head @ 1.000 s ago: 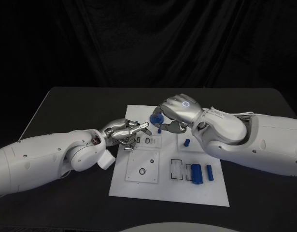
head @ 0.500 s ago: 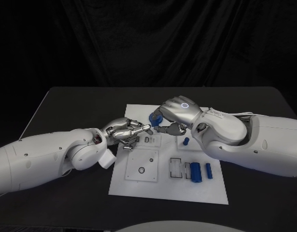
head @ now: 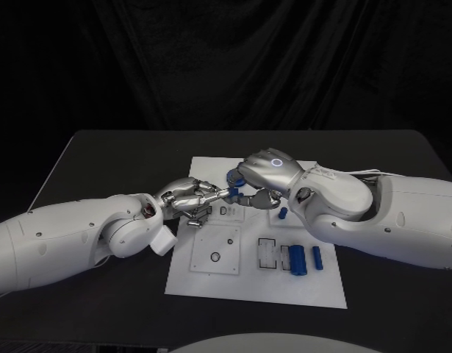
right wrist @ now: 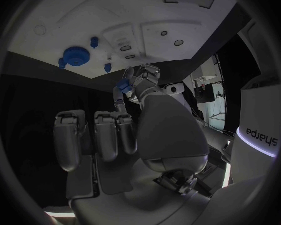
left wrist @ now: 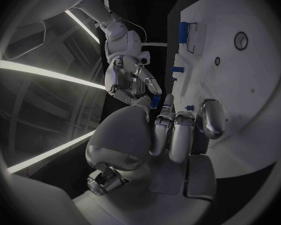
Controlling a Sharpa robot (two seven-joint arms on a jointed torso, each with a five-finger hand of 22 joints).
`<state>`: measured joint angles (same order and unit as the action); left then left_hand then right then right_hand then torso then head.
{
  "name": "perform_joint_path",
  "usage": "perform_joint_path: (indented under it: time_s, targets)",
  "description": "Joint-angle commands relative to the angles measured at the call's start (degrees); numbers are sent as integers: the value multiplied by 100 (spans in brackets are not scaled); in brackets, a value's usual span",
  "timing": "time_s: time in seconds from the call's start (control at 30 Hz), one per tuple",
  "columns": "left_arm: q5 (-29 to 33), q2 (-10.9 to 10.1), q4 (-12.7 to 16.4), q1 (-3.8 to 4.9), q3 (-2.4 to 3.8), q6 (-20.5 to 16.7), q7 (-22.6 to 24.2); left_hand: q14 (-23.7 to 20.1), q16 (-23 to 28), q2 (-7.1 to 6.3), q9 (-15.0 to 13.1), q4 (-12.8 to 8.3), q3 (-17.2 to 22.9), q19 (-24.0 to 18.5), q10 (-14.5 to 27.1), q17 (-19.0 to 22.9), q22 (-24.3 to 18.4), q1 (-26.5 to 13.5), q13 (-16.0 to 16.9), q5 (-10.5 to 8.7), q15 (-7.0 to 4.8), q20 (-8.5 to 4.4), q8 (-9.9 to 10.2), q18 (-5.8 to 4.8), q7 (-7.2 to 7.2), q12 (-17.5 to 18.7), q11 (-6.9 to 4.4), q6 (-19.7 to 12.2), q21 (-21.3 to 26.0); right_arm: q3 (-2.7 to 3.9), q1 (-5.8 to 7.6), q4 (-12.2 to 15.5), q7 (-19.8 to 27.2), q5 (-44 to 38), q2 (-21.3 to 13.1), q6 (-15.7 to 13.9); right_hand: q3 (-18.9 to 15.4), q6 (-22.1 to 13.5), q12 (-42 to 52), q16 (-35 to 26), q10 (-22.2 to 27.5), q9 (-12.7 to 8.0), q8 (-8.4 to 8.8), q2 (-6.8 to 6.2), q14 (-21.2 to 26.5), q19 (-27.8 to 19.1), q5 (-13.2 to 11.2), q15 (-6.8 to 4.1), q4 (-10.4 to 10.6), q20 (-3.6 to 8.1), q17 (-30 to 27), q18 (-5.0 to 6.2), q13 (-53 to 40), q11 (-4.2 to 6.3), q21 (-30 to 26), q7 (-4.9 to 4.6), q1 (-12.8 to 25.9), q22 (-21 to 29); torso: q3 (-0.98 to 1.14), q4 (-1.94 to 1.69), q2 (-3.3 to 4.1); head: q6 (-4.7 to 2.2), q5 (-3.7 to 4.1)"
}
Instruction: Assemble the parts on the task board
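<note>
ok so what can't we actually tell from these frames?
- Head view: who holds the small blue part between the left hand and right hand; fingers crowd it, too small.
- Left wrist view: the part sits between both hands' fingertips; the grip is hidden.
- Right wrist view: the same, the part being too small.
- Head view: the right arm covers part of the task board.
</note>
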<state>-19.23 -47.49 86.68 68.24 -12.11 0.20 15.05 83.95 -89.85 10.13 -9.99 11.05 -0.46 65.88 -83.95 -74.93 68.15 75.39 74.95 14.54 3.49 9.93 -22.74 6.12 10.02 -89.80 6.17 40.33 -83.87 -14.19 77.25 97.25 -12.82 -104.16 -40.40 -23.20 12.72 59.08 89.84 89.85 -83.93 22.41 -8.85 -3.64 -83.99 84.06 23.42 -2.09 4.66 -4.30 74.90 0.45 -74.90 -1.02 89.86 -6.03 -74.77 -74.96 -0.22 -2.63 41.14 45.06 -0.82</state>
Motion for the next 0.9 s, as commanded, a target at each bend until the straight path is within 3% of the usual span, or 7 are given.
perform_joint_path:
  time_s: [0.03, 0.67, 0.77, 0.9]
  targets:
    - [2, 6, 24, 12, 5, 41, 43, 605, -15, -2, -7, -65, 9, 48, -605, -1507, 17, 67, 1505, 43, 2, 12, -37, -100, 5, -20, -4, -43, -34, 3, -14, 15, 87, 7, 11, 77, 9, 51, 16, 15, -607, 5, 7, 7, -601, 583, -19, -11, 11, 18, 1510, -40, -1510, 0, -2, 92, 35, -1497, -2, 2, -2, 21, -1]
    - [2, 5, -15, 9, 4, 94, 58, 605, -15, -26, -36, -425, 231, 123, -605, -1507, 113, 371, 1505, 72, -31, -17, -142, -117, -30, -20, -43, 27, -61, 3, -17, 11, 182, 147, 79, 240, 14, 47, 16, 15, -607, 10, 14, 16, -601, 564, -37, -9, 16, 16, 1510, -31, -1510, -1, -28, 91, 38, -1486, -4, 0, 10, 57, -19]
    - [2, 5, -22, 8, 4, 103, 63, 605, -15, -27, -93, -520, 310, 187, -605, -1507, 180, 402, 1505, 129, -52, -40, -276, -128, -66, -20, -77, 132, -80, 3, -17, 9, 190, 151, 83, 254, 15, 46, 16, 15, -607, 10, 15, 17, -601, 562, -38, -9, 15, 16, 1510, -31, -1510, -1, -30, 92, 37, -1485, -2, -1, 4, 74, -24]
    - [2, 5, -36, 8, 4, 113, 66, 605, -15, -36, -252, -666, 459, 174, -605, -1507, 184, 423, 1505, 362, -101, -85, -521, -127, -122, -20, -127, 166, -79, 3, -17, 6, 200, 153, 80, 271, 17, 43, 16, 15, -607, 10, 17, 17, -601, 557, -40, -8, 14, 16, 1510, -28, -1510, -1, -38, 92, 35, -1482, 4, 4, -3, 94, -34]
